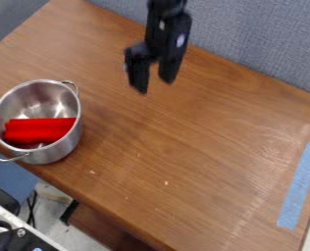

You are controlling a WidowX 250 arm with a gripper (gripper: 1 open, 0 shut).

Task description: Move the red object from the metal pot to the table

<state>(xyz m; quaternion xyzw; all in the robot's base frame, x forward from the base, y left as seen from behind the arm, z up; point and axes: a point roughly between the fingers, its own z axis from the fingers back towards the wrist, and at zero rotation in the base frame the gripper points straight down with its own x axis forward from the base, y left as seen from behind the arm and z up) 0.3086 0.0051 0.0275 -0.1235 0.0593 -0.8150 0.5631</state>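
The red object (37, 129) lies inside the metal pot (17, 98), which stands near the left front corner of the table (197, 147). My gripper (152, 81) hangs above the middle of the table, well to the right of the pot and apart from it. Its two dark fingers (135, 71) stand spread and point down, with nothing between them, so it is open.
A strip of light blue tape (296, 184) runs along the table's right edge. A grey wall panel (263, 39) rises behind the table. Cables and floor clutter (21, 221) show beyond the front left edge.
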